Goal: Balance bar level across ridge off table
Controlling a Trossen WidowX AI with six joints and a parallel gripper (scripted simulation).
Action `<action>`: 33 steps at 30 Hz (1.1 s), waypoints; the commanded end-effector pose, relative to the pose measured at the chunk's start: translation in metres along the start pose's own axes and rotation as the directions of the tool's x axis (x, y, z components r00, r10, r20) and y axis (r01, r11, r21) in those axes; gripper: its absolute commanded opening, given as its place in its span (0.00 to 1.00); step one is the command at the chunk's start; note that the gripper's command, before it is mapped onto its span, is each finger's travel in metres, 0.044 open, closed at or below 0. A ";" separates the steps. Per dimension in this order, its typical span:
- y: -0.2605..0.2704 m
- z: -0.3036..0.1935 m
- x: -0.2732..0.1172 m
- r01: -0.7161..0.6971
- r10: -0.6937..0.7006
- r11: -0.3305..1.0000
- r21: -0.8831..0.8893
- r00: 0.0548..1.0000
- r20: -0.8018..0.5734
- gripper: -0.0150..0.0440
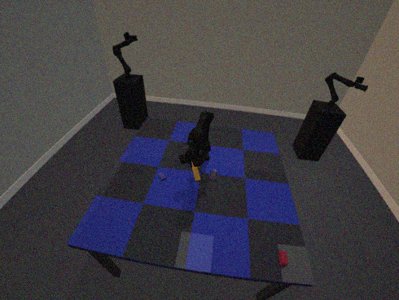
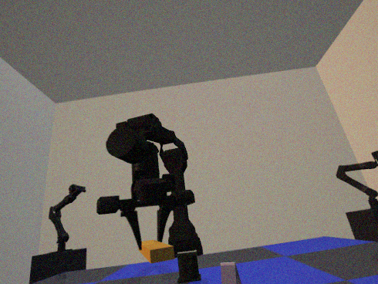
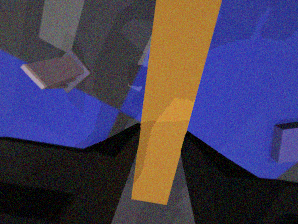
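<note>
The orange bar (image 1: 196, 173) (image 2: 158, 251) (image 3: 180, 60) is long and flat. My gripper (image 1: 195, 164) (image 2: 150, 243) (image 3: 161, 132) is shut on it near one end and holds it a little above the checkered table (image 1: 269, 200). In the wrist view the bar runs away from the fingers over blue and grey squares. A dark upright block (image 2: 189, 266) stands on the table in front of the bar in the exterior view; I cannot tell whether it is the ridge.
Two small purplish blocks (image 1: 162, 175) (image 1: 213, 173) lie left and right of the bar; they also show in the wrist view (image 3: 55, 72) (image 3: 286, 142). A red object (image 1: 282, 258) sits at the near right corner. Two other arms on black pedestals (image 1: 130, 102) (image 1: 318, 128) stand beyond the table.
</note>
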State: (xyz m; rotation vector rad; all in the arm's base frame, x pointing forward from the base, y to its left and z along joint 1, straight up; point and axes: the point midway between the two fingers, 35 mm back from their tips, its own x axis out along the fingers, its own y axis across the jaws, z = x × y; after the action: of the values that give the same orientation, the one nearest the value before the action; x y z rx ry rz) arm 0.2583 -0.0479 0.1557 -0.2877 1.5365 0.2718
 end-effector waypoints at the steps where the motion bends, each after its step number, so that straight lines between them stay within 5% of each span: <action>1: 0.002 -0.001 -0.008 0.002 -0.002 1.000 -0.003 1.000 0.010 0.25; 33: 0.124 0.001 -0.010 -0.016 0.012 0.815 0.579 1.000 0.011 0.25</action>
State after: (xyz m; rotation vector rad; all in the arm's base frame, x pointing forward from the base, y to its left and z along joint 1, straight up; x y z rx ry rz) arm 0.2229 0.0588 0.1626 0.1622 1.5465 -0.1530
